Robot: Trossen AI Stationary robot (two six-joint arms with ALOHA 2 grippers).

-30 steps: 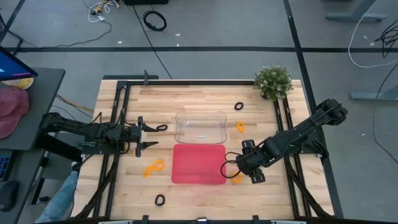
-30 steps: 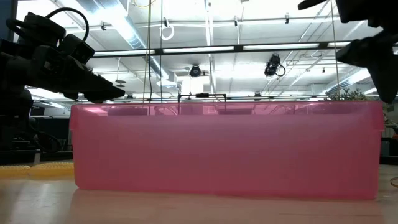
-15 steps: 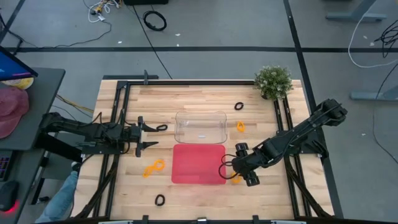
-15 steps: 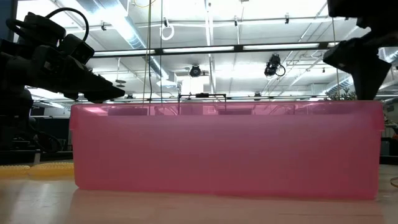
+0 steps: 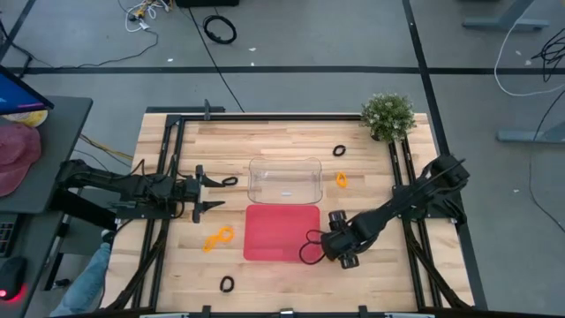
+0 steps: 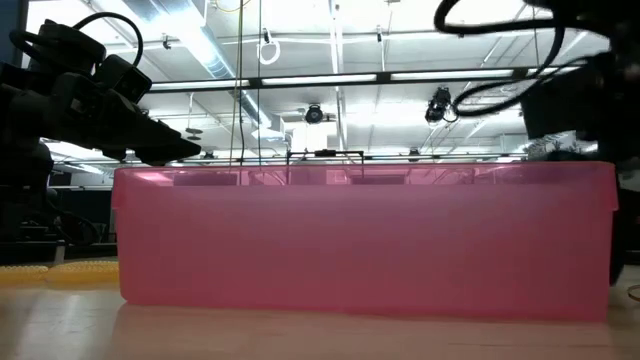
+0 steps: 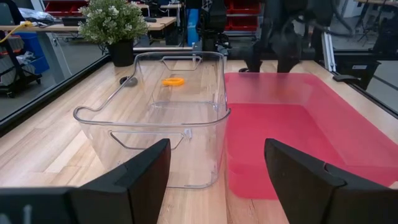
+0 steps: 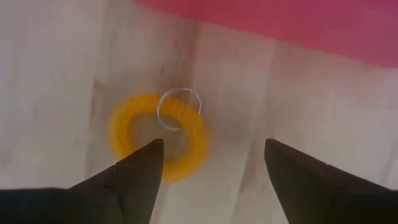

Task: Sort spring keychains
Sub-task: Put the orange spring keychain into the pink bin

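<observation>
On the wooden bench (image 5: 282, 141), beside the right wall of the red tray (image 5: 281, 233), the right tool (image 8: 205, 165) hangs with its fingers spread wide and empty over an orange keychain (image 8: 158, 136) lying flat on the planks just outside the tray. Judging by how things lie, the sorting has barely started: the red tray looks empty in the left wrist view, and I see nothing in the clear bin (image 5: 284, 179) either. A black loop (image 5: 310, 250) shows at the tray's right edge by the right arm, though I cannot tell whether it is a keychain or the arm's own cable. Others are still scattered: an orange pair (image 5: 218, 238) left of the tray, an orange one (image 5: 341, 179) right of the clear bin, a black one (image 5: 339, 150) farther off near the potted plant (image 5: 387, 116), a black one (image 5: 229, 181) left of the bin, and a black one (image 5: 227, 283) at the near edge. The left tool (image 7: 214, 168) waits wide apart and empty, pointed at the bin from the left. The keychains are small springy plastic coils bent into rings, the one under the right tool carrying a thin metal ring (image 8: 179, 107). The tray is translucent red plastic with straight walls, the bin clear, glossy and round-cornered, the bench pale, smooth butcher-block strips.
</observation>
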